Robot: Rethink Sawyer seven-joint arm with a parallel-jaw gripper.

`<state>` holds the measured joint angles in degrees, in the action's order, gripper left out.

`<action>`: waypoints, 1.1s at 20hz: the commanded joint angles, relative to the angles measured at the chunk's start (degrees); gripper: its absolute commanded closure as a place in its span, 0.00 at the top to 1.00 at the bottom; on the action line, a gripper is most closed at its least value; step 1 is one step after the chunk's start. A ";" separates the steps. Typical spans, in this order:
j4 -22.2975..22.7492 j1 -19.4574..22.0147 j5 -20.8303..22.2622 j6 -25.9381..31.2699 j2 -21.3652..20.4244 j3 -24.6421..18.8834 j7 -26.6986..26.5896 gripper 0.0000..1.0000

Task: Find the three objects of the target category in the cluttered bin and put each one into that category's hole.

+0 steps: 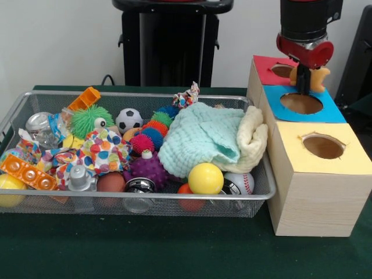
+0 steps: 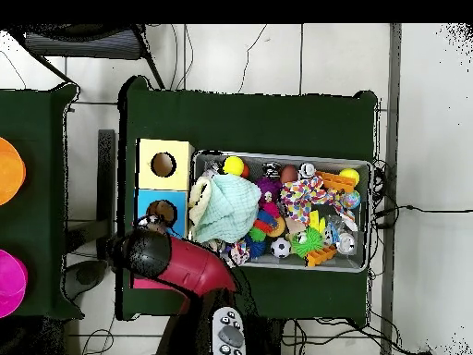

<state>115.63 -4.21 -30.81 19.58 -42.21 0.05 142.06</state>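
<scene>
Green table (image 1: pixel 145 250): bin (image 1: pixel 35 102), boxes (image 1: pixel 314 197)

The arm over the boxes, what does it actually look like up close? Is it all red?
Not all red. In the front view, the arm ends in a fat black cylinder with a silvery ring and a glossy red collar beneath it. A thin dark stem drops from that to the gripper. From overhead, the arm shows as a rounded red shell with a black, ball-like end. Loose cables show on the floor.

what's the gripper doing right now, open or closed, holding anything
Gripper: over the blue hole, beside a pale orange toy; open or shut cannot be told.
</scene>
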 commanded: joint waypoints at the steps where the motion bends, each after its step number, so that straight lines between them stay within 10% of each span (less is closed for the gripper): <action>1: -0.48 -2.94 -3.50 7.35 -0.40 -3.77 13.40 0.00; 22: -0.98 -3.81 -2.32 8.68 -1.27 -0.23 11.26 0.00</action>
<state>115.63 -8.83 -31.35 23.33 -43.34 0.20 142.06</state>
